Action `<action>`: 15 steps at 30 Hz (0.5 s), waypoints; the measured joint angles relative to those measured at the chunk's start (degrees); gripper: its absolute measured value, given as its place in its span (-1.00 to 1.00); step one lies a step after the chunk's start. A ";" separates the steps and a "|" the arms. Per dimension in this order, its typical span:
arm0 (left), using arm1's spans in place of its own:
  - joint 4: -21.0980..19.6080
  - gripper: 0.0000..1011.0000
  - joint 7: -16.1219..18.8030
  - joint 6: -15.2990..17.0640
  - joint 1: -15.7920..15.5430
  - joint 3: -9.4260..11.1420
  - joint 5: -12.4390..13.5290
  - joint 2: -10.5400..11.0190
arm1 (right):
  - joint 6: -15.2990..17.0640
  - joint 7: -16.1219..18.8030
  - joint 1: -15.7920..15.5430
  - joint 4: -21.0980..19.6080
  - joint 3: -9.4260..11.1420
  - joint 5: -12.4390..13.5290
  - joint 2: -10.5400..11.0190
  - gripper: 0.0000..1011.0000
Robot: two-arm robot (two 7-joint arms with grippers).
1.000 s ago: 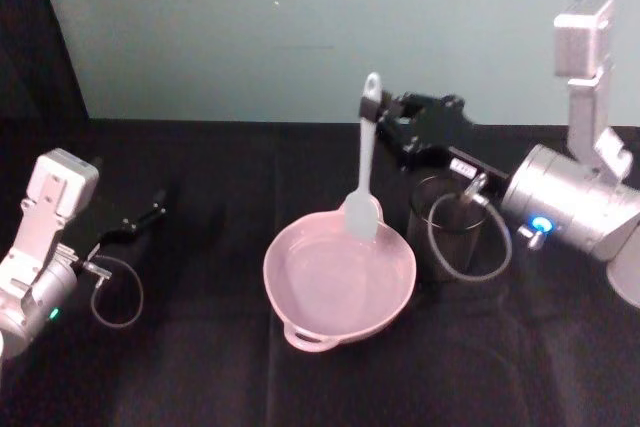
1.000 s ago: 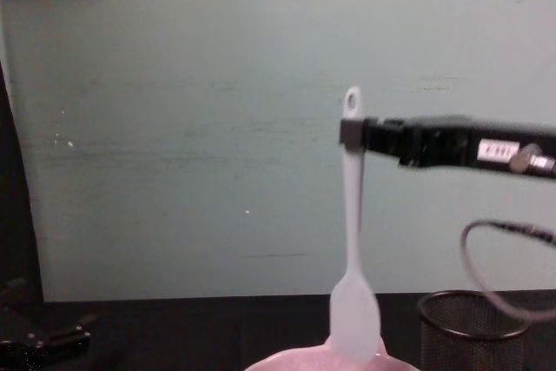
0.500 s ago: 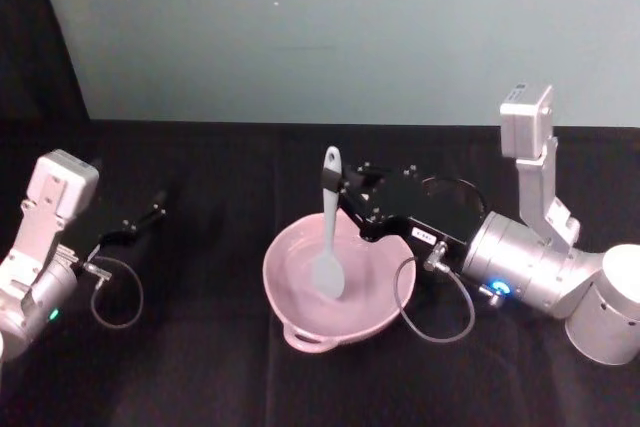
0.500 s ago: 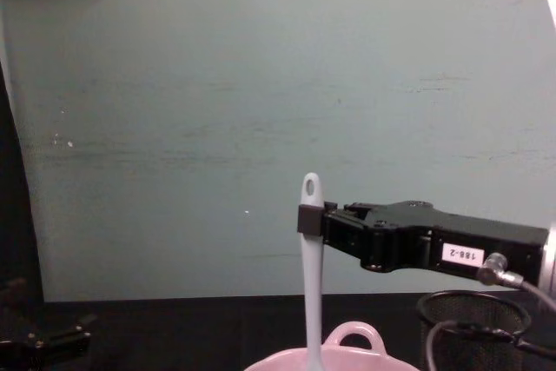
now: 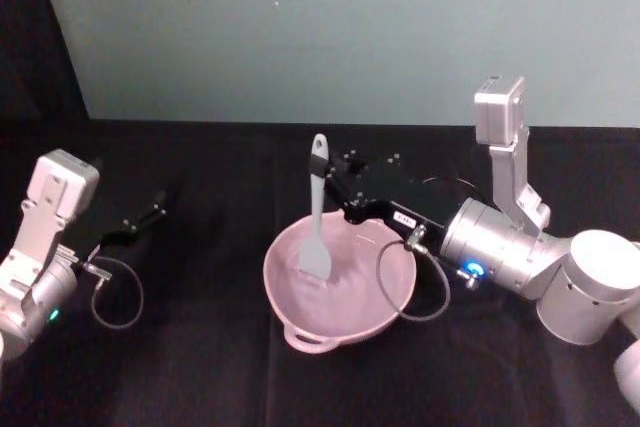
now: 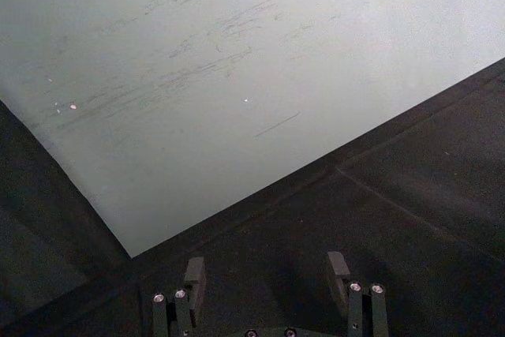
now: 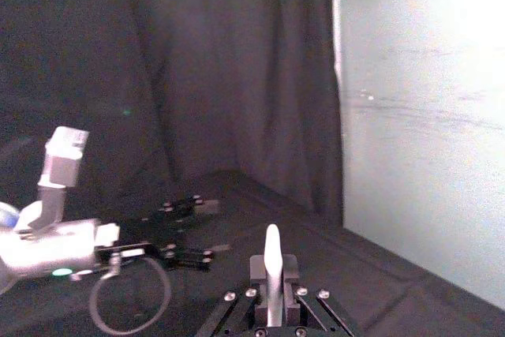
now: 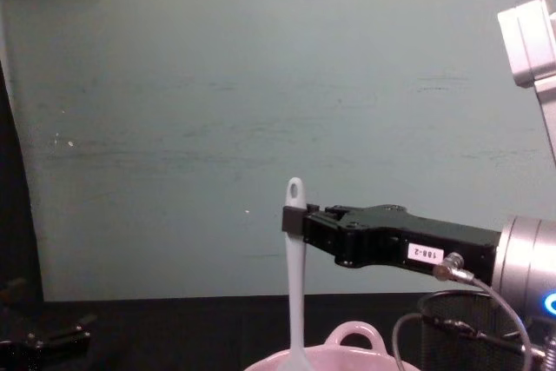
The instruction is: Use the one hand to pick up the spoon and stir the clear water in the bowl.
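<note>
**White spoon dipping into pink bowl, pinched high on its handle**

White plastic spoon (image 5: 317, 212) is standing almost upright near the middle of the table. Its flat head is reaching down inside the pale pink bowl (image 5: 270, 282). The right gripper (image 5: 325, 169) is reaching in from the right with its black jaws clamped on the handle just below the small oval hole. The left gripper (image 5: 140, 219) is lying parked at the far left, jaws apart and holding nothing.

The likely trouble is coming from that high grip. With most of the spoon hanging below the jaws, any drag on the head could be twisting the handle loose. A wide stirring circle could be pressing the head against the bowl's wall, shoving the light bowl across the black cloth (image 5: 200, 367) or slopping water over the rim. A grey cable (image 5: 395, 292) is looping off the wrist across the bowl's right side and might be catching the rim.

The spoon is looking long, slender and smooth, widening to a flat paddle. The water itself is proving too clear to make out.
</note>
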 joint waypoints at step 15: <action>0.00 0.99 0.00 0.00 0.00 0.00 0.00 0.00 | -1.55 -3.11 -1.50 0.58 5.08 -1.83 1.42 -0.77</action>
